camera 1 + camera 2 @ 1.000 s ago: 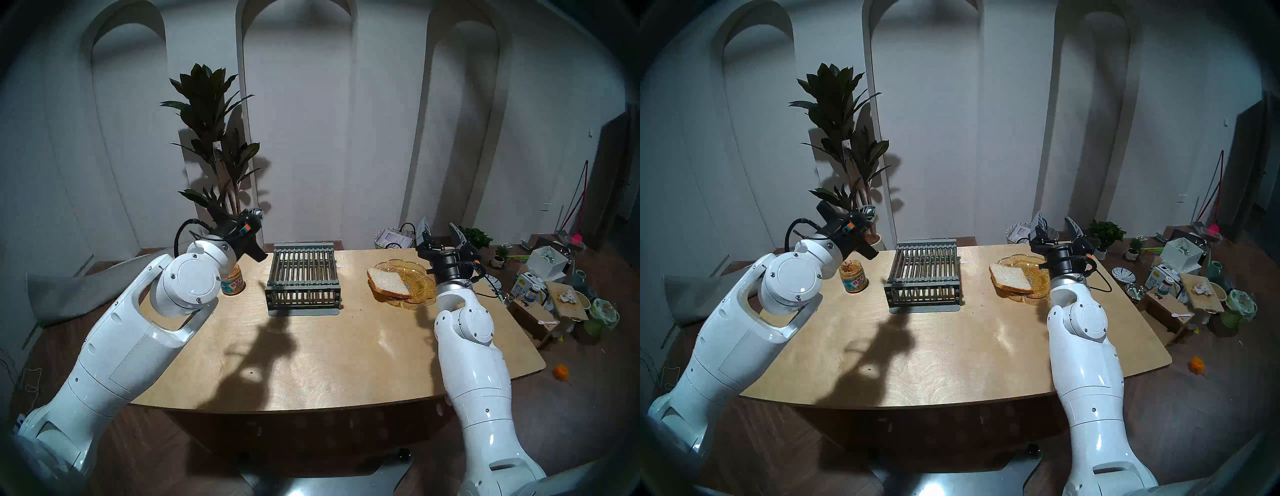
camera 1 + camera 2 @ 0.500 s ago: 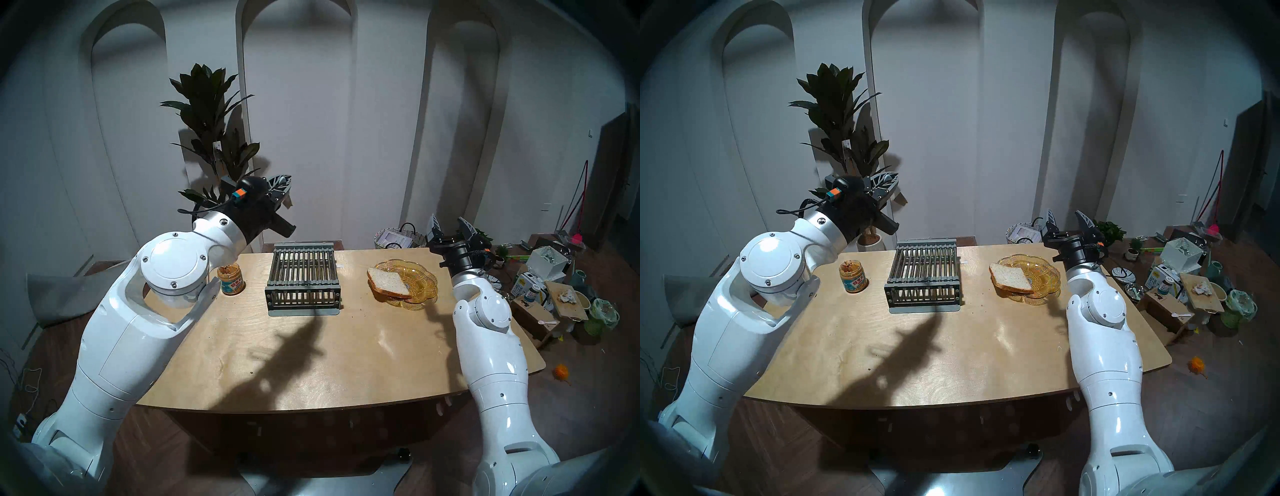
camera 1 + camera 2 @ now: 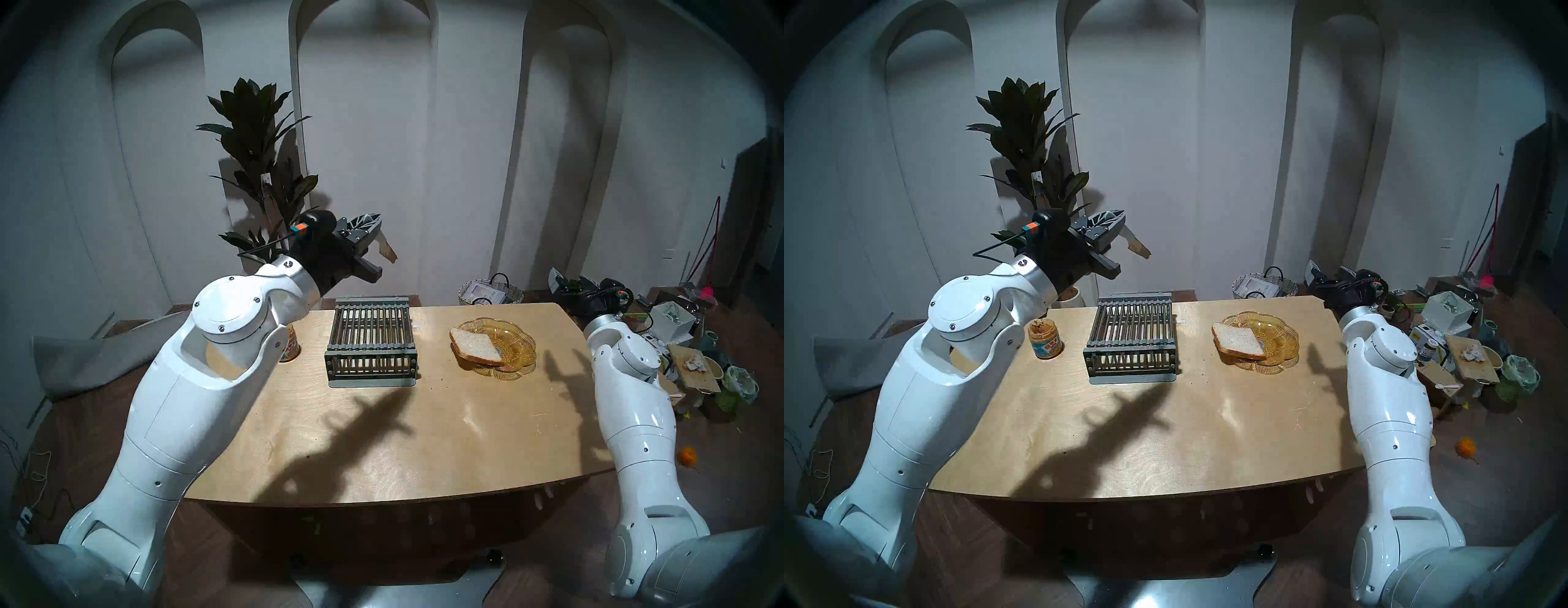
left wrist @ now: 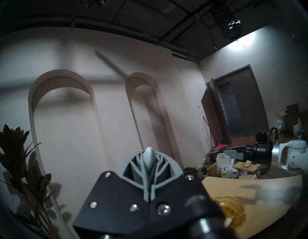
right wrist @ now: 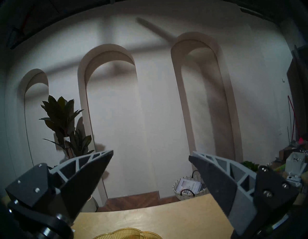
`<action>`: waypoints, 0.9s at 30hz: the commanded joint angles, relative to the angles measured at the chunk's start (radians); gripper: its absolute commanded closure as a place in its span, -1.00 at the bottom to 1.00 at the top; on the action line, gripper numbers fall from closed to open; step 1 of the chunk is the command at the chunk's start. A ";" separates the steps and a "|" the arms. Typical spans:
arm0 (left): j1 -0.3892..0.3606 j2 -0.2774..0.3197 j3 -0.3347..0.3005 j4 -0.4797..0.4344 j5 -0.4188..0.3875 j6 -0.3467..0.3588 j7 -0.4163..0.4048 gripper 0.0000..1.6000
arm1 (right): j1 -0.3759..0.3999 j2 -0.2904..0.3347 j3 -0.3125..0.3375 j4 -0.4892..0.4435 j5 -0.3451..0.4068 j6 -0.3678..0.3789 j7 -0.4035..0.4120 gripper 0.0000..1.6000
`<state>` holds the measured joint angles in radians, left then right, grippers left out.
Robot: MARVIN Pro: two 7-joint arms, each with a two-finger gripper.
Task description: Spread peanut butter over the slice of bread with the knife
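My left gripper [image 3: 373, 225] is shut on the knife [image 3: 387, 249], held high above the table's back left. The blade points right and down, and its end looks tan-brown. The grey handle end [image 4: 149, 157] shows between the shut fingers. The peanut butter jar [image 3: 1045, 339] stands open at the table's left, mostly hidden by my left arm in the head left view. The slice of bread [image 3: 475, 344] lies on the left side of the amber glass plate [image 3: 519, 354]. My right gripper [image 5: 150, 154] is open and empty, beyond the table's back right corner [image 3: 570, 281].
A grey barred rack [image 3: 371, 339] stands at the table's back middle, between jar and plate. A potted plant [image 3: 259, 161] is behind the left arm. A wicker basket [image 3: 488, 293] stands behind the table, and floor clutter [image 3: 679, 339] lies to the right of the table.
My left gripper rose from beside the jar and swung right with the knife. My right arm moved right, away from the plate and past the table's edge.
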<state>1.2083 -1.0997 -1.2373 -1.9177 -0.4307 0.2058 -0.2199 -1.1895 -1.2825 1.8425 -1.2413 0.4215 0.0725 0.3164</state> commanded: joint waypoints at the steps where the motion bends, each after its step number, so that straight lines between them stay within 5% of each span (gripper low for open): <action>1: -0.102 -0.099 0.019 0.073 -0.079 -0.011 -0.044 1.00 | 0.017 0.039 0.027 0.021 0.056 0.114 -0.001 -1.00; 7: -0.159 -0.165 0.044 0.175 -0.161 0.004 -0.077 1.00 | -0.010 0.057 0.046 0.039 0.095 0.250 0.019 -1.00; 15: -0.228 -0.235 0.071 0.309 -0.239 0.018 -0.115 1.00 | -0.006 0.127 0.045 0.087 0.156 0.421 0.164 -1.00; 27: -0.277 -0.320 0.084 0.467 -0.315 0.049 -0.126 1.00 | 0.068 0.197 -0.014 0.271 0.168 0.413 0.368 -1.00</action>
<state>1.0030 -1.3467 -1.1417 -1.4936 -0.7022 0.2495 -0.3424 -1.1919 -1.1383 1.8478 -1.0460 0.5758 0.5142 0.5735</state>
